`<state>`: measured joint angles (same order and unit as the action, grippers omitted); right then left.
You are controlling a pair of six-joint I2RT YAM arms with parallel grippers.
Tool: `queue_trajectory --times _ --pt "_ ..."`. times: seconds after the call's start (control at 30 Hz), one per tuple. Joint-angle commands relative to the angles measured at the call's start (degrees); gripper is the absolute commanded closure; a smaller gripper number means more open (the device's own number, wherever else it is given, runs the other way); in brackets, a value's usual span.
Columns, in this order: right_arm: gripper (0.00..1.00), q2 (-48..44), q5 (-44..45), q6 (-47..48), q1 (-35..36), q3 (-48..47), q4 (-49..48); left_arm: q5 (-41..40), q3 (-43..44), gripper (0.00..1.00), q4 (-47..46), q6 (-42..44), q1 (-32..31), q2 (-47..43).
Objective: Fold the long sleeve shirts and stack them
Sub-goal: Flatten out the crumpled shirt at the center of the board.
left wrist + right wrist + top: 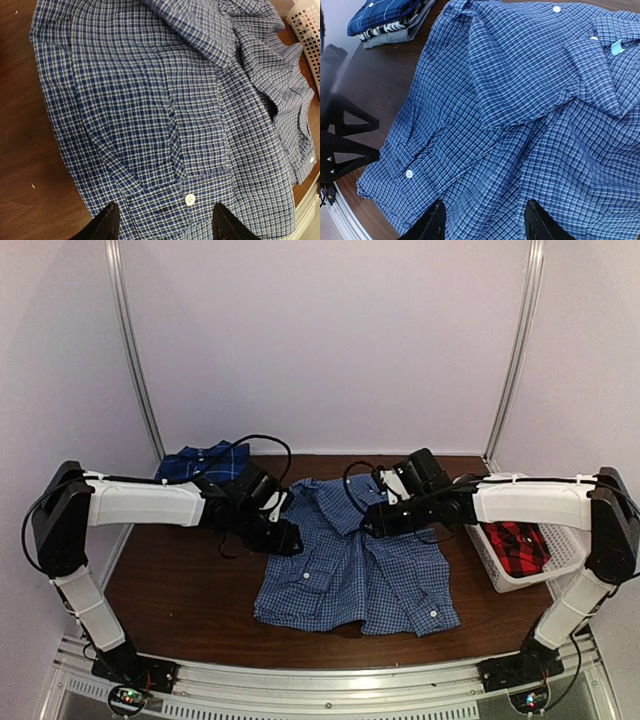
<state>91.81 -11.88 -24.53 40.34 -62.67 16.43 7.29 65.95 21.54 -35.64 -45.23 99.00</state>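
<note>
A blue-and-white fine-check shirt (350, 570) lies spread and rumpled on the brown table, its sleeves turned in over the body. My left gripper (285, 537) hovers over its left shoulder side, and my right gripper (375, 520) over the collar area. In the left wrist view the left gripper (165, 220) is open above a buttoned cuff of the shirt (165, 125). The right gripper (485, 217) is also open, with only the shirt (530, 100) beneath it. A folded darker blue plaid shirt (205, 462) sits at the back left. A red-and-black plaid shirt (520, 545) lies in the basket.
A white slatted basket (487, 558) stands at the table's right edge and shows in the left wrist view as a basket corner (307, 30). The folded blue plaid shirt (385, 15) rests on other folded cloth. The left arm's black hardware (340, 145) sits beside the shirt's left edge.
</note>
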Motion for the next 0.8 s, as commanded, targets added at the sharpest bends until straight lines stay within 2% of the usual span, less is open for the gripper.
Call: queue_trajectory --times 0.0,0.17,0.37,0.53,0.77 --pt "0.47 -0.4 4.6 0.2 3.0 1.9 -0.6 -2.7 -4.1 0.36 0.4 -3.8 -1.0 0.7" --pt "0.55 0.0 3.0 -2.0 3.7 6.7 -3.9 2.9 -9.8 0.36 -5.6 -5.0 -2.0 -0.3" --pt "0.64 0.6 2.5 -3.6 3.8 12.4 -6.0 3.3 -14.1 0.4 -4.8 -5.1 -3.2 -0.4" --pt "0.65 -0.1 3.6 -4.3 3.9 16.1 -5.3 1.4 -16.6 0.41 -0.6 -5.4 -3.9 -1.9" --pt "0.65 -2.8 6.6 -5.3 3.8 20.9 0.5 0.1 -20.3 0.42 3.4 -7.0 -6.4 -5.2"
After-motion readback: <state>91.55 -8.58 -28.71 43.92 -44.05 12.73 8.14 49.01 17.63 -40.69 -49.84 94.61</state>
